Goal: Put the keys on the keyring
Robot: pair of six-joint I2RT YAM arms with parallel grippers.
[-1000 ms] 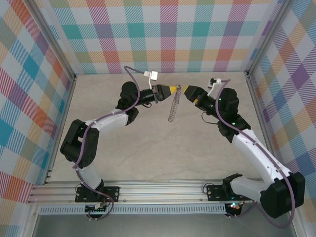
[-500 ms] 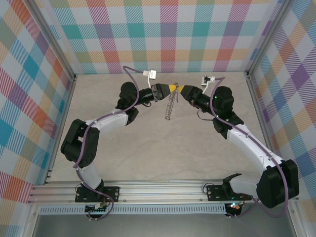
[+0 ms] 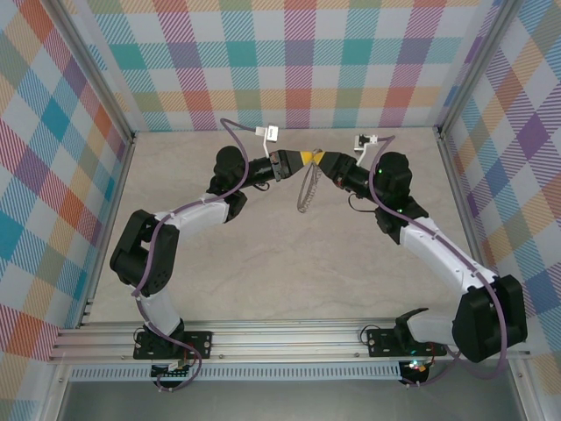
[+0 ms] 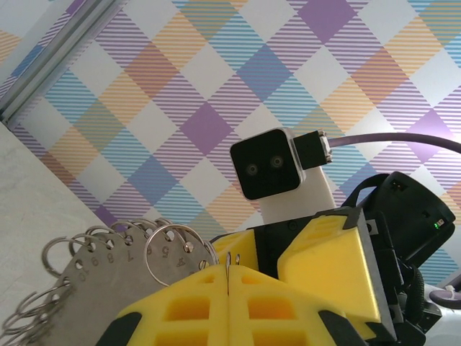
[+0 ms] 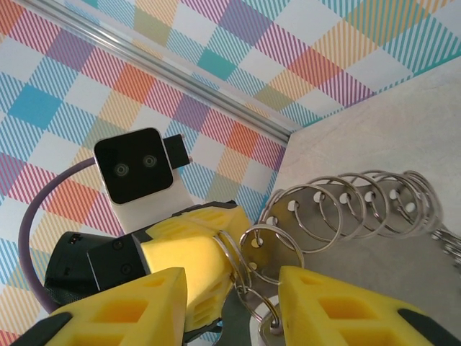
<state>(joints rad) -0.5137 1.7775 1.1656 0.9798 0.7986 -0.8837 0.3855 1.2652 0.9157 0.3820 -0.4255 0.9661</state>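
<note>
The keyring (image 3: 304,191), a grey metal plate fringed with silvery loops, hangs in the air below my left gripper (image 3: 303,158). In the left wrist view the yellow fingers (image 4: 180,303) are shut on a thin wire loop of the keyring (image 4: 101,270). My right gripper (image 3: 323,160) meets the left one tip to tip. Its jaws (image 5: 232,282) stand apart around two loops of the keyring (image 5: 338,205), beside the left gripper's fingers (image 5: 191,256). A small pale piece (image 5: 263,333) hangs on a little loop at the bottom edge; I cannot tell whether it is the key.
Plaid walls (image 3: 298,53) close in the beige tabletop (image 3: 289,263) on three sides. An aluminium rail (image 3: 289,338) runs along the near edge by the arm bases. Both arms reach to the back middle of the table.
My right gripper has moved left up to the left gripper's tip and its jaws have narrowed. The hanging keyring has swung slightly. The left gripper has stayed shut.
</note>
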